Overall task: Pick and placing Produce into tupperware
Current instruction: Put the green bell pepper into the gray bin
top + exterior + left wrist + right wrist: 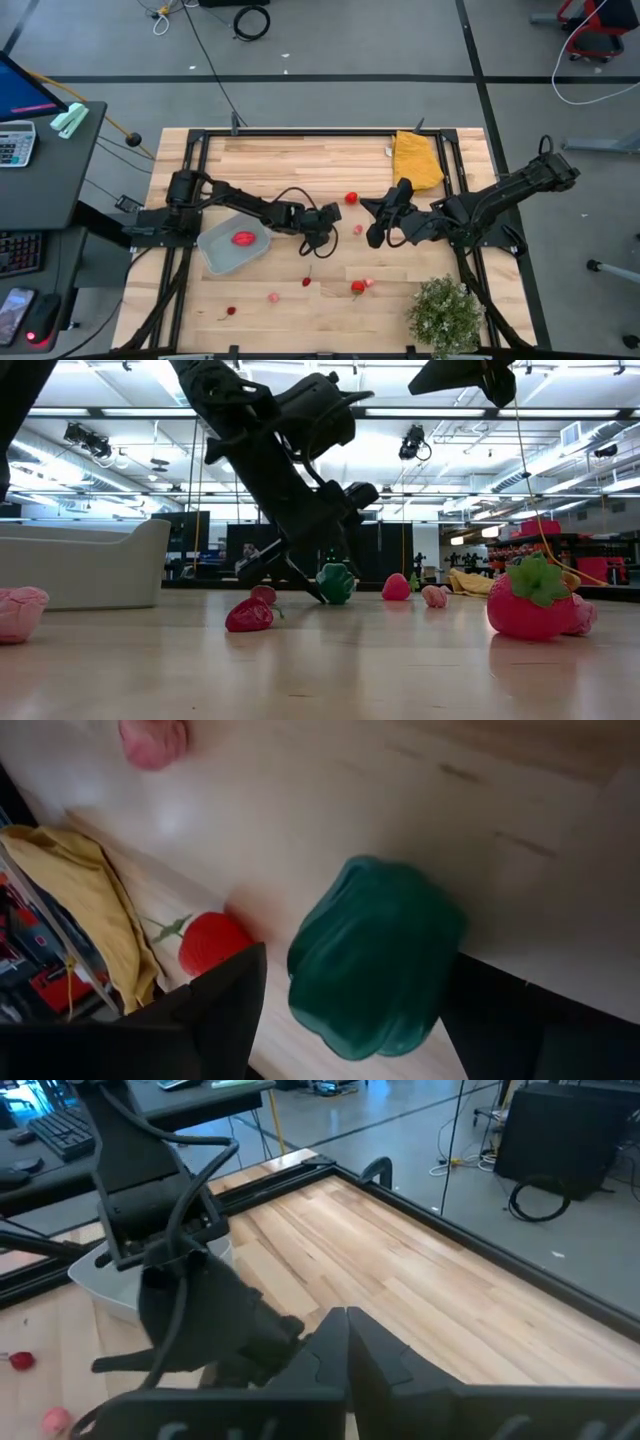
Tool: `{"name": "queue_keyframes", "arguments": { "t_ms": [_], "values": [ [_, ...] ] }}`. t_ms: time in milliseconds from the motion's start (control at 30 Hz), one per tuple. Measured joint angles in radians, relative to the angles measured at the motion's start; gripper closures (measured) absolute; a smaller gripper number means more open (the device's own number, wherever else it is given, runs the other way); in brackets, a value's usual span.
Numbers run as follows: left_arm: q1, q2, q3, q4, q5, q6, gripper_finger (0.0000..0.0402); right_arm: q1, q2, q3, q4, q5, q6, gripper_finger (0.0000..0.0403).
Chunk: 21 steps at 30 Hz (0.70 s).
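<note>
Wooden table [300,165] holds tupperware [222,256], scattered produce [358,287].

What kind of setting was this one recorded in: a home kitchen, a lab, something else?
Most likely a robotics lab or workshop, not a home. The wooden table stands on a grey floor strewn with cables, a desk with a calculator sits beside it, and the low view shows a large open hall with ceiling strip lights.

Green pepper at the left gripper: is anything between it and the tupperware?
Nothing visible. The green pepper sits between the left gripper fingers, and the tupperware lies beside that arm with bare wood between. One red piece already lies inside.
</note>
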Motion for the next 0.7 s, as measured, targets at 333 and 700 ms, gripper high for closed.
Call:
{"name": "queue_keyframes", "arguments": {
  "t_ms": [333, 700],
  "values": [
    [0.003, 0.0, -0.001, -0.006, 0.009, 0.0, 0.0136, 0.0, 0.0, 0.0, 0.0, 0.0, 0.001, 0.0398],
    [-0.012, 0.001, -0.002, -0.009, 0.015, -0.008, 0.0147, 0.0, 0.001, 0.0, 0.0, -0.002, 0.002, 0.0398]
  ]
}}
